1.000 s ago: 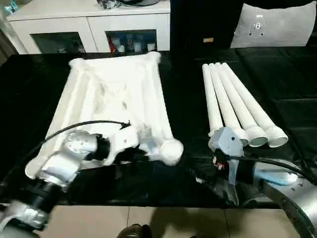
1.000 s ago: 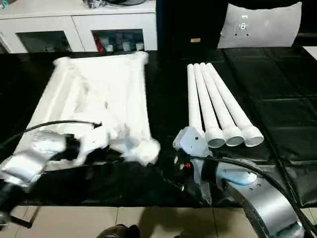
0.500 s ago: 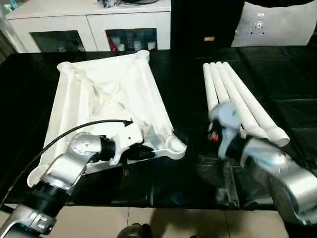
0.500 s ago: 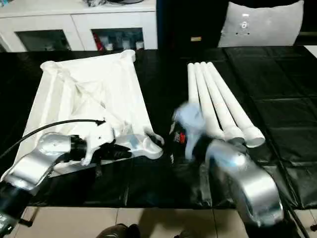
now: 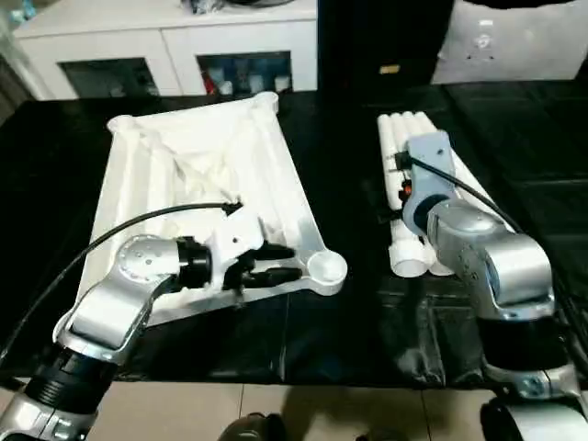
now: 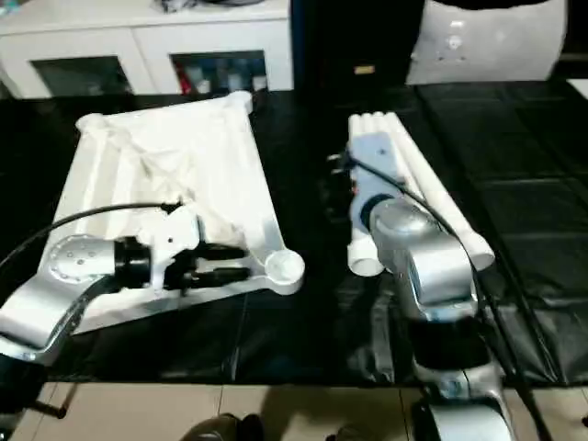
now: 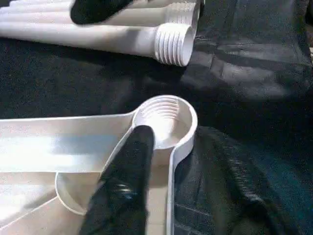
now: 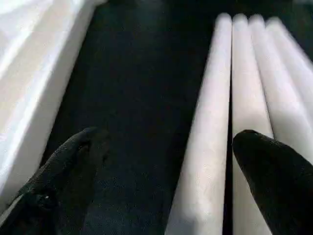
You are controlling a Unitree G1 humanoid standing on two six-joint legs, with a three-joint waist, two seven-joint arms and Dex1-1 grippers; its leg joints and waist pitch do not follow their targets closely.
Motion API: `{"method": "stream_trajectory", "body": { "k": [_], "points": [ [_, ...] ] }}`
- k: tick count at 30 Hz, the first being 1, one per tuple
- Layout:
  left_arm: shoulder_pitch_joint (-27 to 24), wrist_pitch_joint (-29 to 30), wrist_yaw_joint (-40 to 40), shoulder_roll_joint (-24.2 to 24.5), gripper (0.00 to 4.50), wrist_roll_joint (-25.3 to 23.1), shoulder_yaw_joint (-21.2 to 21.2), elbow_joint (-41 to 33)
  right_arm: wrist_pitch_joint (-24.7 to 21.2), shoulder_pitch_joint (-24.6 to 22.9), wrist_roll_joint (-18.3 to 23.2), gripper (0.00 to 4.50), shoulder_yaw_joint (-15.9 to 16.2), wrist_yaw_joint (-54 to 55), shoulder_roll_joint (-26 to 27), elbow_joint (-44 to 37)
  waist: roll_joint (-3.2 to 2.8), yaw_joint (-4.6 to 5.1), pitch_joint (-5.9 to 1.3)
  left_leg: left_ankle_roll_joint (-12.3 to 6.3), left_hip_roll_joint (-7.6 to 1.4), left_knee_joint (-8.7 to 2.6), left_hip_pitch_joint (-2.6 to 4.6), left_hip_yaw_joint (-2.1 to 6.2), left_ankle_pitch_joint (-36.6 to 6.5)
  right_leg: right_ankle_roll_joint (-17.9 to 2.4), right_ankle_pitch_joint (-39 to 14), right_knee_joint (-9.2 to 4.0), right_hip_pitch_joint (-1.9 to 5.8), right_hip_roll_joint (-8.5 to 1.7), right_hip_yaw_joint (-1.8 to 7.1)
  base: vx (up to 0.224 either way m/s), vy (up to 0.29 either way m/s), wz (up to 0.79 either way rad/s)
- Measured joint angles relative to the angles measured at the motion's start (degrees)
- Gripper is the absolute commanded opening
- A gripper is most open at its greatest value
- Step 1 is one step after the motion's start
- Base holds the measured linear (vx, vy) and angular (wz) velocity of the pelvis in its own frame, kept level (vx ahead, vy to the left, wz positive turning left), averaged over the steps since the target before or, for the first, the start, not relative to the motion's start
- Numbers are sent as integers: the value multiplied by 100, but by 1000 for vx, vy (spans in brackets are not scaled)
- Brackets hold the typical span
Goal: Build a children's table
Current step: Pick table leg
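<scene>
The table top (image 5: 197,193) lies ribs-up on the left of the black worktop (image 5: 349,322), its near right socket (image 5: 326,268) facing up. The left claw (image 5: 276,265) sits half-parted at that corner, gripping nothing. The four legs (image 5: 418,165) lie side by side to the right. The right claw (image 8: 166,181) hangs wide open over the leftmost leg (image 8: 205,147). Best to centre it, close squarely, then lift without rolling the neighbours.
</scene>
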State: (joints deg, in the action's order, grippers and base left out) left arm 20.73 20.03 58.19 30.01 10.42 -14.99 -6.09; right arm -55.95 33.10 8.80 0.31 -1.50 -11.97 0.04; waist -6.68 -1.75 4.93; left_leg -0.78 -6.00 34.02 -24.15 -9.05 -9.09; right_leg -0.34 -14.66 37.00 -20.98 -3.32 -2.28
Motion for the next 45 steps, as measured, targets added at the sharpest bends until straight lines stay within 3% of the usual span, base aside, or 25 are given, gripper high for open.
{"method": "stream_trajectory", "body": {
  "k": [13,26,34,35,45],
  "points": [
    [-114,467,-172,-50,202,71,-70,-419,-156,397,-58,450,-102,10,152,1053,-27,-2,13,-1,-1,2,1,-5,1,0,0,4,1,0,0,0,0,0],
    [-202,661,-285,-47,202,111,-70,-494,-644,726,-102,450,-173,-6,184,1548,-26,-3,12,-3,-1,7,2,-7,2,-1,1,6,3,0,0,0,0,0],
    [-201,777,-370,-104,202,114,-71,-495,-656,756,33,450,-425,-44,280,1705,-27,-3,11,-3,-2,9,2,-8,2,-1,1,7,4,0,0,0,0,0],
    [-201,780,-382,-109,211,114,-71,-495,-656,761,32,423,-431,-60,277,1718,-26,-4,11,-3,-2,9,2,-8,2,-1,1,7,4,0,0,0,0,0],
    [-199,778,-478,-141,211,113,-72,-498,-713,851,95,352,-659,-154,291,1894,-26,-2,11,-15,-3,11,2,-8,9,-1,1,8,4,0,-1,0,0,0]
  ]
}}
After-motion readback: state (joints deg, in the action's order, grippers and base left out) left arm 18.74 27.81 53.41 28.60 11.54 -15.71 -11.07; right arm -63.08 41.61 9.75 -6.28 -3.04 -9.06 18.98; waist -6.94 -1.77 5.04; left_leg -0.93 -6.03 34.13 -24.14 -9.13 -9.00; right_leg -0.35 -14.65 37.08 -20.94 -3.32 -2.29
